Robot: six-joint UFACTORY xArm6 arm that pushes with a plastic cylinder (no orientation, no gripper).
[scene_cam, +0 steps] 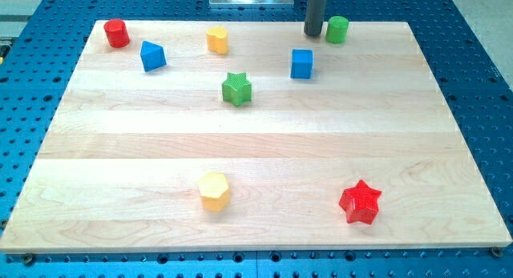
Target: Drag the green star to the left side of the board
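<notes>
The green star [236,89] lies on the wooden board [256,162], a little left of centre in the upper part of the view. My tip [313,33] is at the view's top, at the board's far edge, just left of a green cylinder [337,29]. The tip is up and to the right of the green star, well apart from it, with a blue cube [301,63] lying between them.
A red cylinder [117,33] sits at the top left corner. A blue triangular block [152,55] and a yellow block [217,39] lie left of the tip. A yellow hexagon [214,190] and a red star [360,202] lie near the bottom.
</notes>
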